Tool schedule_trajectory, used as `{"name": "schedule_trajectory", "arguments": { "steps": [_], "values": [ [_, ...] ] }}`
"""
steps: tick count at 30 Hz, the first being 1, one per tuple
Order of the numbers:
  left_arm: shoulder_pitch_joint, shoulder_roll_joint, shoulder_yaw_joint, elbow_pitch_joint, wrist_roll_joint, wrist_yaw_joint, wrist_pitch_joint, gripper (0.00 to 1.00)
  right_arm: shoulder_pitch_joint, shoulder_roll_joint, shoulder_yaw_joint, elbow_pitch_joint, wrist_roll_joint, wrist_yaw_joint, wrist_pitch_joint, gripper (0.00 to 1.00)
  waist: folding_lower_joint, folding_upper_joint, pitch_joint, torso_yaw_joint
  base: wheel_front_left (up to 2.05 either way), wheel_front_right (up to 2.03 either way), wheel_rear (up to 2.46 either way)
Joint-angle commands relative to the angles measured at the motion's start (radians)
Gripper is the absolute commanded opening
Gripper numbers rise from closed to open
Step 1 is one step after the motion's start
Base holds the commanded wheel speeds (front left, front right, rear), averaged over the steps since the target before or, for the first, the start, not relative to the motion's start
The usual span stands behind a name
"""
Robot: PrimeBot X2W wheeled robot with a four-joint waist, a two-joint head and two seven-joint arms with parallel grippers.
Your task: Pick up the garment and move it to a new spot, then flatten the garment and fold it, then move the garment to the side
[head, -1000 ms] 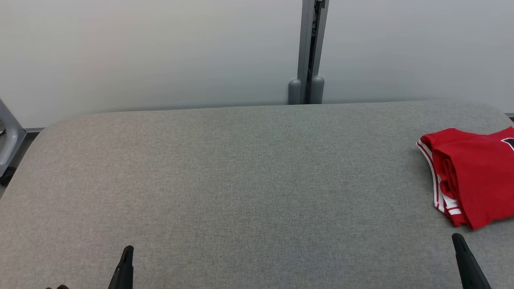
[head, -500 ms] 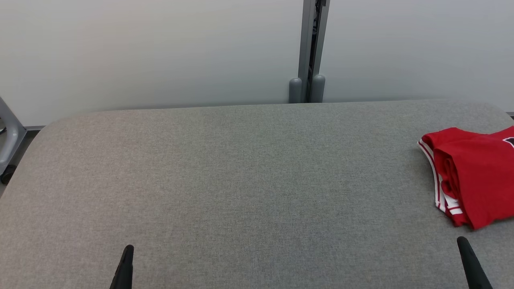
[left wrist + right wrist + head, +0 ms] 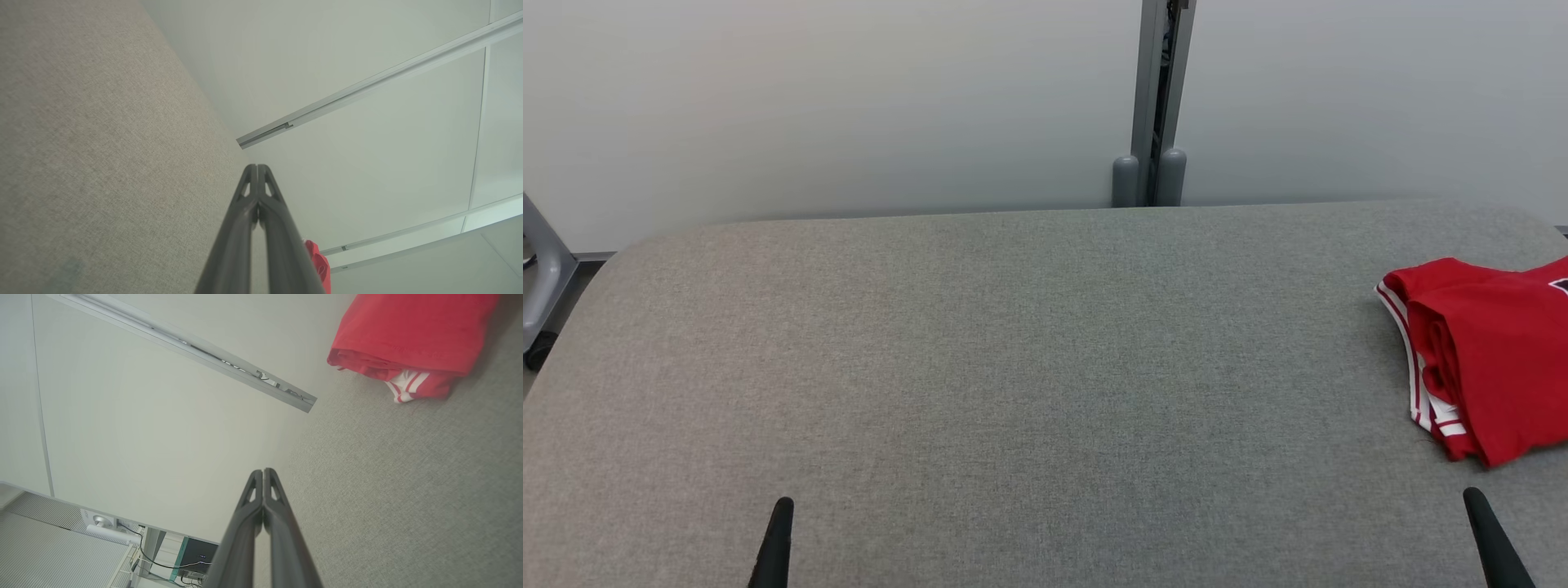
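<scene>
Resting folded on the grey fabric bench [image 3: 1013,367], the red white-striped garment [image 3: 1494,359] may unfold if snagged; left end effector [image 3: 257,167] and right end effector [image 3: 263,471] clenched, empty.

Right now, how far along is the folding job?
Looks done: the red garment lies folded at the right side of the table. In hand: nothing; the left gripper and right gripper are shut, empty, clear of it. Left: nothing apparent.
</scene>
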Motion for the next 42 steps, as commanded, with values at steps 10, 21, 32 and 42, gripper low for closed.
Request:
{"name": "schedule_trajectory", "arguments": {
  "steps": [10, 21, 32, 42],
  "values": [
    [0.016, -0.011, 0.020, -0.031, -0.093, -0.027, 0.018, 0.00, 0.026, -0.001, -0.016, -0.033, 0.109, 0.002, 0.024, 0.00, 0.0000, -0.0001, 0.004, 0.002, 0.00, 0.00, 0.00],
    [0.029, -0.024, 0.032, -0.050, -0.174, -0.047, 0.034, 0.00, 0.042, 0.004, -0.028, -0.048, 0.203, 0.002, 0.045, 0.00, 0.0000, -0.0001, 0.008, 0.004, 0.00, 0.00, 0.00],
    [0.037, -0.039, 0.045, -0.066, -0.248, -0.064, 0.050, 0.00, 0.057, 0.008, -0.037, -0.067, 0.287, 0.002, 0.063, 0.00, 0.0000, -0.0001, 0.012, 0.006, 0.00, 0.00, 0.00],
    [0.048, -0.048, 0.055, -0.080, -0.310, -0.079, 0.064, 0.00, 0.074, 0.012, -0.047, -0.077, 0.359, 0.002, 0.080, 0.00, 0.0000, -0.0001, 0.016, 0.008, 0.00, 0.00, 0.00]
  ]
}}
